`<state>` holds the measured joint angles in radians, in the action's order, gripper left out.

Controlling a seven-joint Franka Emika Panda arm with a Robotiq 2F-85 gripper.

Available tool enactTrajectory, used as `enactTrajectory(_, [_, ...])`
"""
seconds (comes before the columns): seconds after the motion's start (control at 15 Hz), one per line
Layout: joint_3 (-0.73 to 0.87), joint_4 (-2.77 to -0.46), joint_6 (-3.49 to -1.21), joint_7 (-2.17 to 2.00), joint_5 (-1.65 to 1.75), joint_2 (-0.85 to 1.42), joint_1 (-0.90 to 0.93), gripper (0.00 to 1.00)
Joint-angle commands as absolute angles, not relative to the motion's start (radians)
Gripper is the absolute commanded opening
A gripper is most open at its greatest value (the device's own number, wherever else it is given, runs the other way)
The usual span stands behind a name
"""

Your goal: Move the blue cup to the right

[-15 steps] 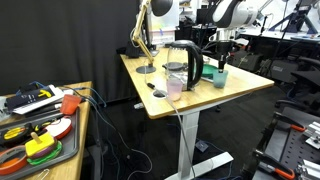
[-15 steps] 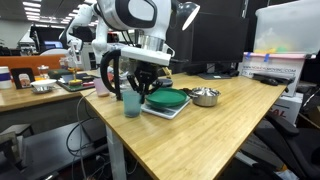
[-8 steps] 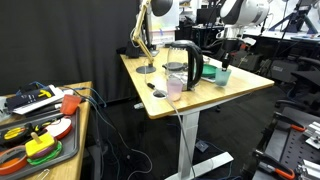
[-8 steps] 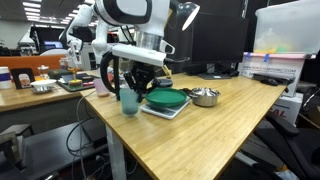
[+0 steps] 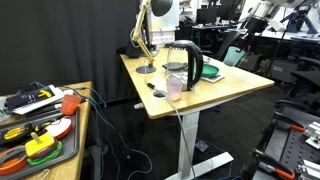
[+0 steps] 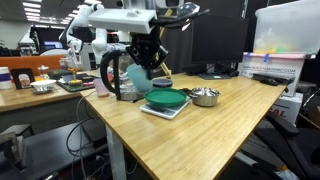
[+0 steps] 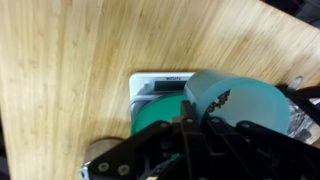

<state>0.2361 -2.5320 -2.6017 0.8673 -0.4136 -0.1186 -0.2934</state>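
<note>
The blue cup (image 6: 138, 76) is a small teal plastic cup. It hangs tilted in the air above the wooden desk (image 6: 190, 135), in front of the jug. My gripper (image 6: 147, 62) is shut on it from above. In an exterior view the cup (image 5: 233, 52) shows high at the right, under the gripper (image 5: 240, 42). In the wrist view the cup (image 7: 235, 100) fills the right side, between the black fingers (image 7: 186, 130) of my gripper (image 7: 205, 128).
A green plate (image 6: 167, 99) lies on a white scale (image 7: 160, 82) below the cup. A clear jug with a black handle (image 5: 184, 63), a pale pink cup (image 5: 174, 90), a metal bowl (image 6: 205, 96) and a lamp (image 5: 146, 38) stand on the desk. A tool-covered side table (image 5: 40, 120) stands apart.
The gripper has lifted the blue cup off the desk. Cup and arm have moved mostly up.
</note>
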Motion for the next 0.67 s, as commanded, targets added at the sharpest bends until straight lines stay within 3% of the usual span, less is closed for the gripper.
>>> enactTrajectory(0.0, [0.274, -2.581, -2.679, 0.652, -0.322, -0.199, -0.297, 0.01])
enactTrajectory(0.6, [0.387, -2.503, -2.468, 0.401, -0.431, -0.166, -0.249, 0.01])
